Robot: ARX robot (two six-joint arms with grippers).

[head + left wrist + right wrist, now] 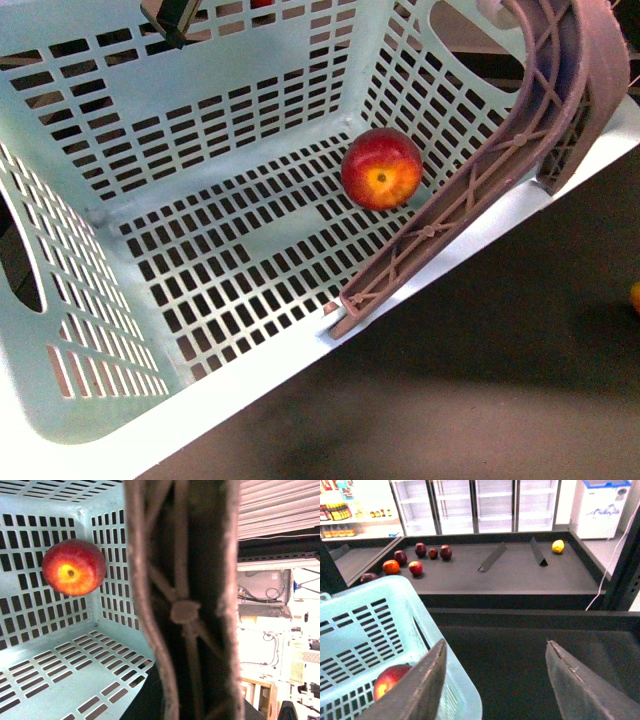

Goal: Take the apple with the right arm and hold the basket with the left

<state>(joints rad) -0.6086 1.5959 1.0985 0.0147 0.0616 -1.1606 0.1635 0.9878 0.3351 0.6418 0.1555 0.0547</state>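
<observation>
- Two fingers [422,687] of the right gripper [495,642] are spreading wide in the right wrist view, holding nothing and hovering over a dark shelf [520,665] just beside the basket [375,587].
- Same view: the apple [390,680] is sitting inside the basket, partly hiding behind one finger. Some red and dark fruits [415,567] and a yellow fruit [558,546] are lying well apart on the far shelf.
- Left wrist view: the basket's ribbed handle [182,612] is filling the middle. The left gripper's fingertips are showing at the bottom, on either side of the handle. The apple is resting among the slotted panels.
- Front view: the basket is tilting, with the apple lying on its slotted floor near the handle. A small orange fruit [636,297] is peeking in at the edge, outside the basket.
</observation>
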